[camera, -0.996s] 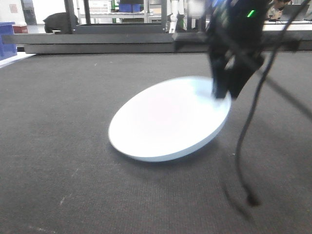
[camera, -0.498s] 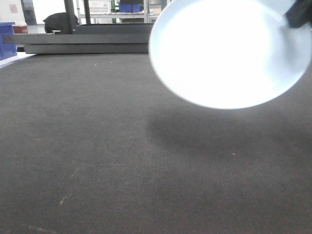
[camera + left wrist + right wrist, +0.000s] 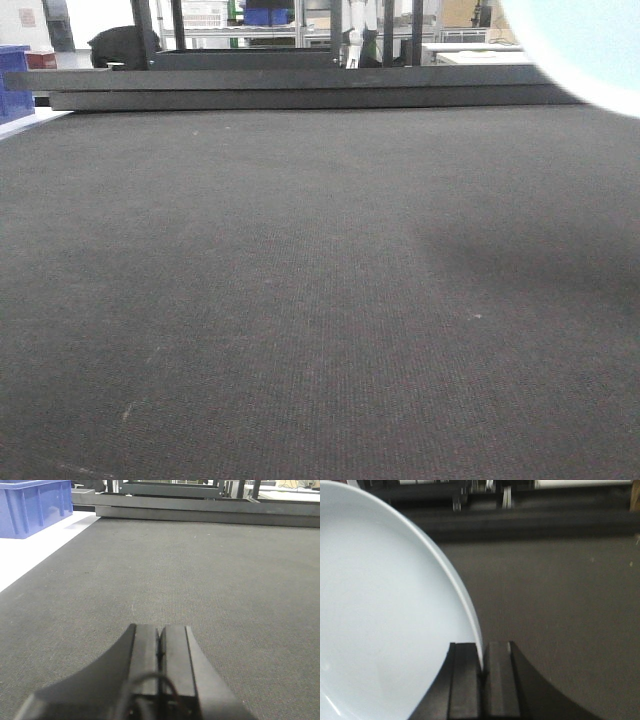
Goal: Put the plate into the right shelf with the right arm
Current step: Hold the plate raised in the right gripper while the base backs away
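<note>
The white plate fills the left of the right wrist view, held on edge above the dark mat. My right gripper is shut on the plate's rim, which runs down between the two fingers. In the front view only a part of the plate shows, at the top right corner; the right arm is out of that view. My left gripper is shut and empty, low over the mat. The right shelf is not clearly in view; steel racks with blue bins stand far behind.
A dark grey mat covers the table. A low dark platform runs along its far edge. A blue plastic bin stands at the far left on a white surface.
The plate went from lying tilted on the mat to being lifted up and to the right, nearly out of the front view. Its shadow slid right.
</note>
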